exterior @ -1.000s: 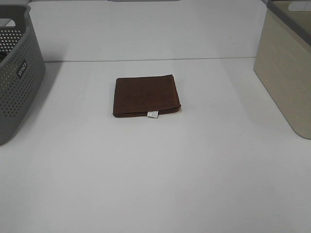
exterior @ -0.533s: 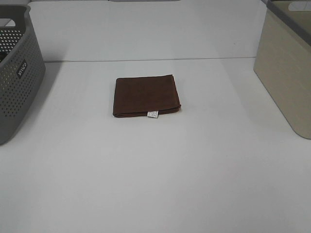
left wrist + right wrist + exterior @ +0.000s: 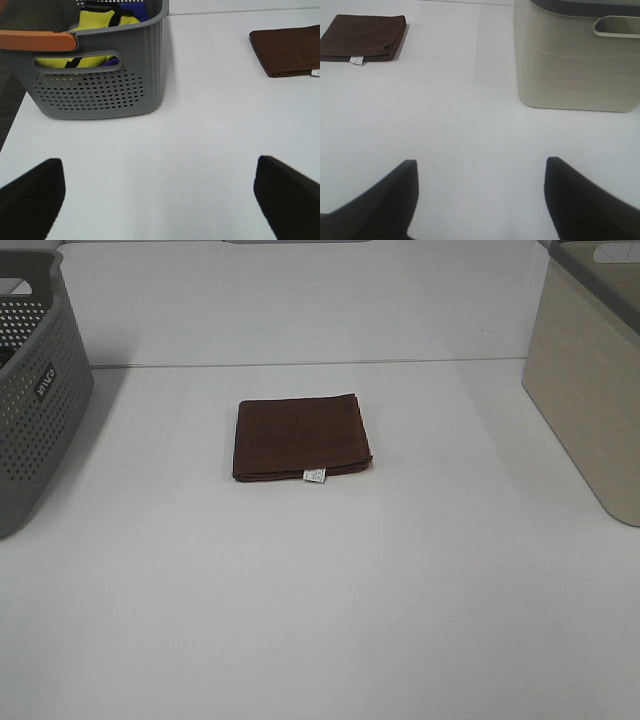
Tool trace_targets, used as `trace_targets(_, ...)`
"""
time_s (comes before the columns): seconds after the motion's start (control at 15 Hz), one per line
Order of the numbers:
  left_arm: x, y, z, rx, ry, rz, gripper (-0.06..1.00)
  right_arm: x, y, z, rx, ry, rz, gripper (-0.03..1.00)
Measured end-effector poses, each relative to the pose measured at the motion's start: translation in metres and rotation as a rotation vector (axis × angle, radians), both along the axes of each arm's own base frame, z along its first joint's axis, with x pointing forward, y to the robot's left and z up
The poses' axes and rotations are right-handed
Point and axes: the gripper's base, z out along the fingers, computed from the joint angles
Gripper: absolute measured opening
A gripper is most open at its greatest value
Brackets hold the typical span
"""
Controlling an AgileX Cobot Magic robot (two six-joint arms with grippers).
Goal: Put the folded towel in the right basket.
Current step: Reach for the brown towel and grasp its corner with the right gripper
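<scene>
Basket at left (image 3: 30, 420): grey, with holes in its wall. It stands at the 9 o'clock edge of the table (image 3: 320, 620) in the high view. The left wrist view shows it (image 3: 100, 90) with an orange handle (image 3: 37, 40) on its rim and yellow things (image 3: 102, 22) inside.
Left gripper (image 3: 160, 200): seen only in its own wrist view. Its two dark fingers (image 3: 30, 197) are spread wide apart above bare table, holding nothing. It is near the grey wall and well apart from the towel.
Towel (image 3: 300, 435): brown, folded into a flat near-square. It lies on the table just toward 11 o'clock of the high view's centre, between the two baskets and touching neither. It also shows in the left wrist view (image 3: 290, 50) and the right wrist view (image 3: 362, 36).
Tag (image 3: 315, 476): small, white, on the towel's 6 o'clock edge.
Right gripper (image 3: 485, 200): seen only in its own wrist view. Its fingers (image 3: 395, 197) are parted above bare table with nothing gripped, well apart from the towel.
Basket at right (image 3: 585, 410): beige with a darker rim, at the table's 3 o'clock edge. The right wrist view (image 3: 570, 70) shows a handle slot near its rim. Its inside cannot be seen.
</scene>
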Motion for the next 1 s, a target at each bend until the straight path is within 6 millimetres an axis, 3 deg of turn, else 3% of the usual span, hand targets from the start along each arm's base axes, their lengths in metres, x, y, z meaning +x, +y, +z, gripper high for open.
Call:
trace_targets(0.4, 0.0, 0.0, 0.0, 0.0, 0.0, 0.0, 0.97, 0.008, 0.0, 0.004, 0.0, 0.022, -0.001, 0.68)
trace_targets(1.0, 0.0, 0.0, 0.0, 0.0, 0.0, 0.0, 0.97, 0.161, 0.007, 0.085, 0.07, 0.127, 0.017, 0.68)
